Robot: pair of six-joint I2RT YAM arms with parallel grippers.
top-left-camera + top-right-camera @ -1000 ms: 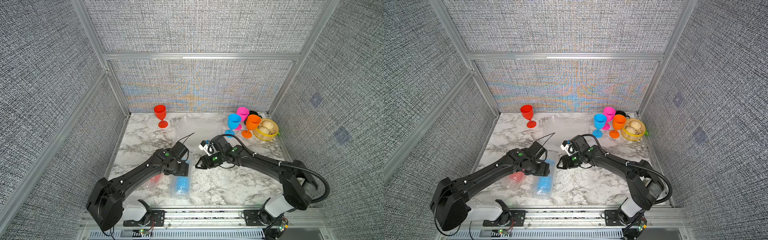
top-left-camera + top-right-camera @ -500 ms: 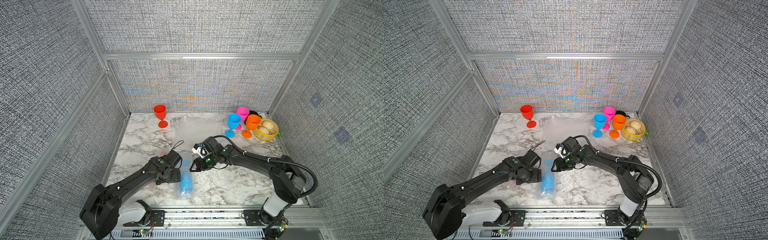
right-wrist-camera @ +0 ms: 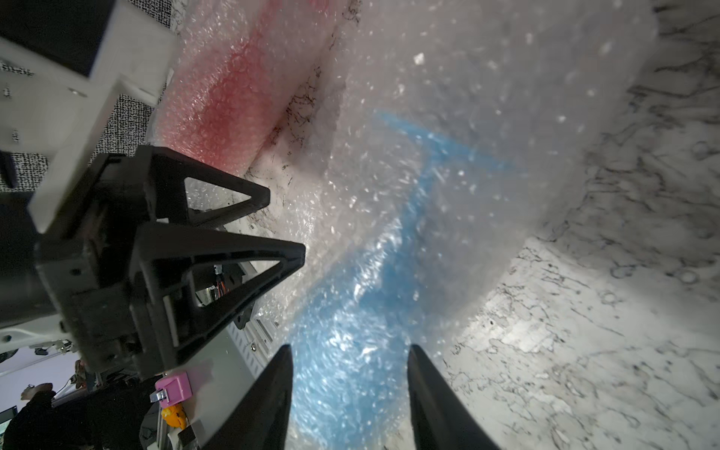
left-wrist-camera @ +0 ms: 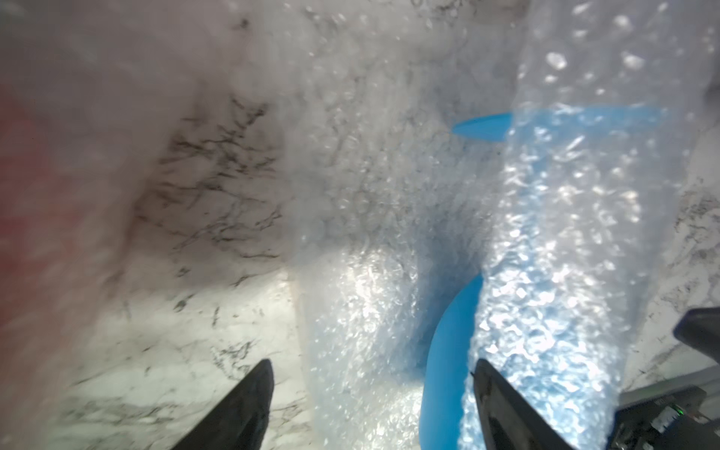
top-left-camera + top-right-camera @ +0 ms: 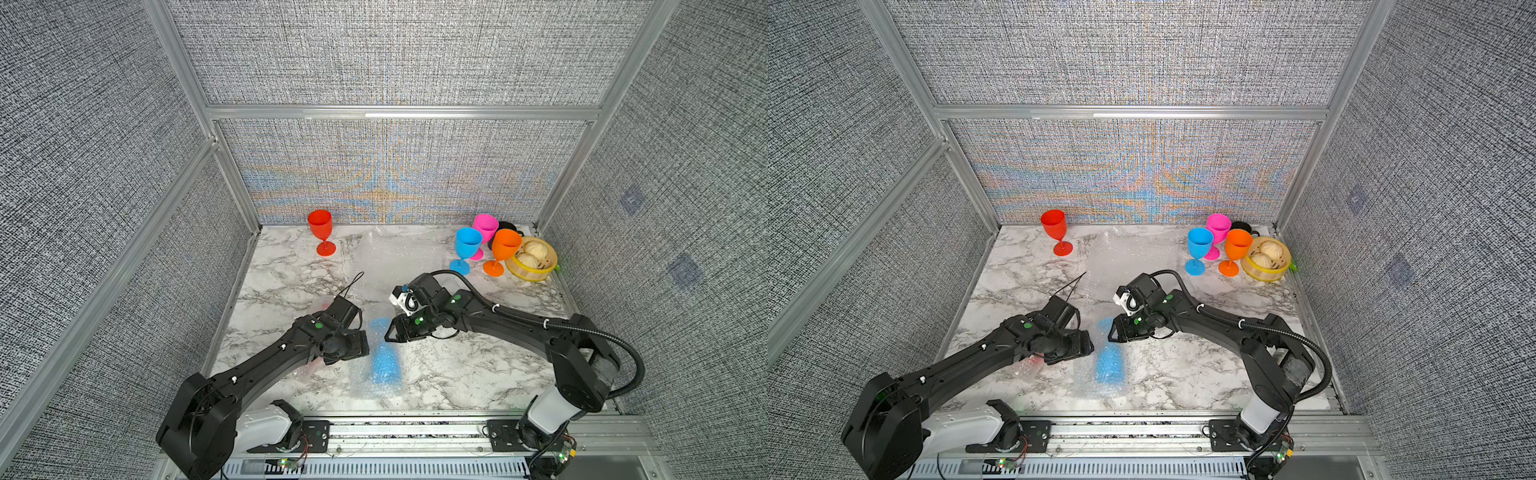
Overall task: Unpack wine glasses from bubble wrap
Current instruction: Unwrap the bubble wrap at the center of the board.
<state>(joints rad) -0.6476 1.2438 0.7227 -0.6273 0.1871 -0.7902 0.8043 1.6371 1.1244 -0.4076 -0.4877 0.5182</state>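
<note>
As it lies wrapped, the blue goblet [image 5: 384, 359] runs front-to-back.

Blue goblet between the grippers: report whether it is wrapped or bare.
Mostly wrapped, lying down. Bubble wrap covers the blue goblet; in the left wrist view only its bowl rim and foot edge show bare.

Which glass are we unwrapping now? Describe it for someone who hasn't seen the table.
On the marble table, look at the front half, between the left arm's fingers and the right arm's fingers. There a blue goblet lies on its side, rolled in bubble wrap. The wrapped bundle beside it shows red, and the other blue goblet stands bare at the back.
</note>
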